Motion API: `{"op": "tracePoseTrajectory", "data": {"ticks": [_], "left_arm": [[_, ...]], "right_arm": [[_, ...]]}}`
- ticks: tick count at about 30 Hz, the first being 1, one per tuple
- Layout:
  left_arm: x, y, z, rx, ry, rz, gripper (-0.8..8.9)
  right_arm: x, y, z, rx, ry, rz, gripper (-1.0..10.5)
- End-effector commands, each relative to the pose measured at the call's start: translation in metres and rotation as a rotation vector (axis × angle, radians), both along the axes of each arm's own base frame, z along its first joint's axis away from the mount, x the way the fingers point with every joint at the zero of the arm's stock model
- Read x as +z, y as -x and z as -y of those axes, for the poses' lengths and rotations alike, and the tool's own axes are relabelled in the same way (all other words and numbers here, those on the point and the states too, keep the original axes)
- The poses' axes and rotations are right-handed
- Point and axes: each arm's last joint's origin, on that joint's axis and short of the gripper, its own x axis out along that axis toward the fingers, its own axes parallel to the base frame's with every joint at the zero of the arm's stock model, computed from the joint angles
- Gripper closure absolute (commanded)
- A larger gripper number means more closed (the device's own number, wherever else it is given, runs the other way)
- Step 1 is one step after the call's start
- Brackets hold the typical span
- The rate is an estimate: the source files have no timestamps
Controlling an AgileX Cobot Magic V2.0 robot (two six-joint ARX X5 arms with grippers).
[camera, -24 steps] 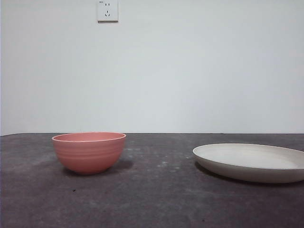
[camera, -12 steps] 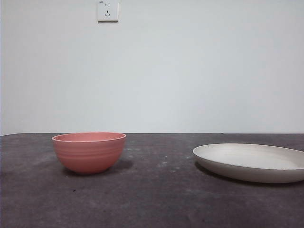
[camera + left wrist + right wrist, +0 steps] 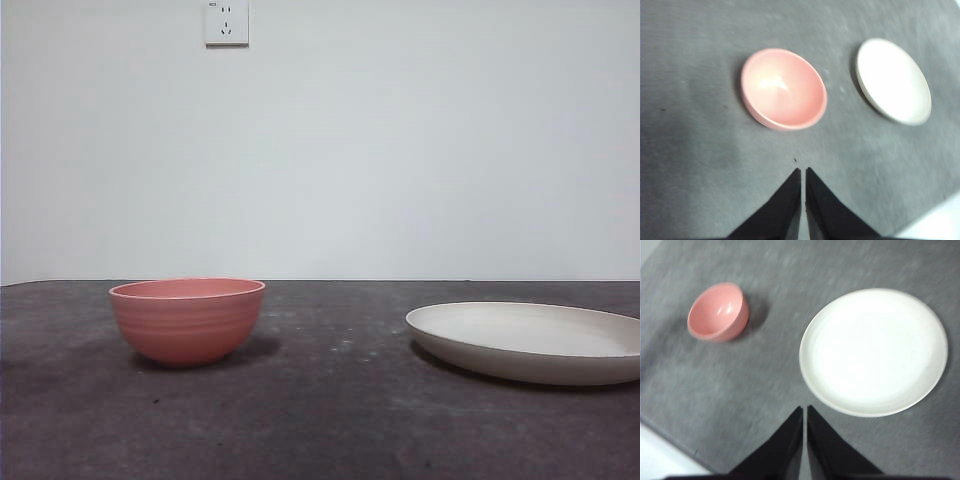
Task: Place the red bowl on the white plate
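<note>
The red bowl stands upright and empty on the dark table at the left of the front view. The white plate lies empty at the right, apart from the bowl. Neither gripper shows in the front view. My left gripper is shut and empty, held high above the table, with the bowl just beyond its tips and the plate farther off. My right gripper is shut and empty, held high near the plate's rim, with the bowl well to the side.
The dark grey table runs to a white wall with a socket. The table's edge shows in the left wrist view and in the right wrist view.
</note>
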Motion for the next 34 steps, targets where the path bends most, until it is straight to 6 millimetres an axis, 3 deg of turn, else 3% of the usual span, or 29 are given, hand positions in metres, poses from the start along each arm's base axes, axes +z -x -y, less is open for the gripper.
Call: {"op": "tracePoseTrajectory", "data": {"ticks": [1,7,9,11,13,25,34], "left_arm": [[0.005,-0.001,0.003,-0.054,-0.021,0.032,7.98],[0.005,0.0,0.005,-0.063,-0.016,0.027,7.57],[0.005,0.0,0.005,-0.058,-0.012,0.022,6.41],[0.005,0.0,0.005,-0.058,-0.011,0.021,4.56],[0.005,0.0,0.005,-0.057,-0.01,0.021,3.52],[0.012,-0.007,0.005,-0.028,-0.016,0.019,3.49],[0.032,-0.049,0.02,-0.01,-0.115,-0.016,3.49]], "right_arm": [[0.003,-0.001,-0.003,0.06,0.024,0.003,9.4],[0.002,0.001,-0.007,0.088,0.03,-0.009,9.3],[0.002,0.001,-0.007,0.085,0.032,-0.01,8.6],[0.002,0.001,-0.007,0.082,0.029,-0.012,6.8],[0.002,0.001,-0.007,0.079,0.027,-0.014,5.6],[0.002,0.001,-0.007,0.079,0.027,-0.014,5.5],[0.002,0.001,-0.007,0.079,0.027,-0.014,5.5]]}}
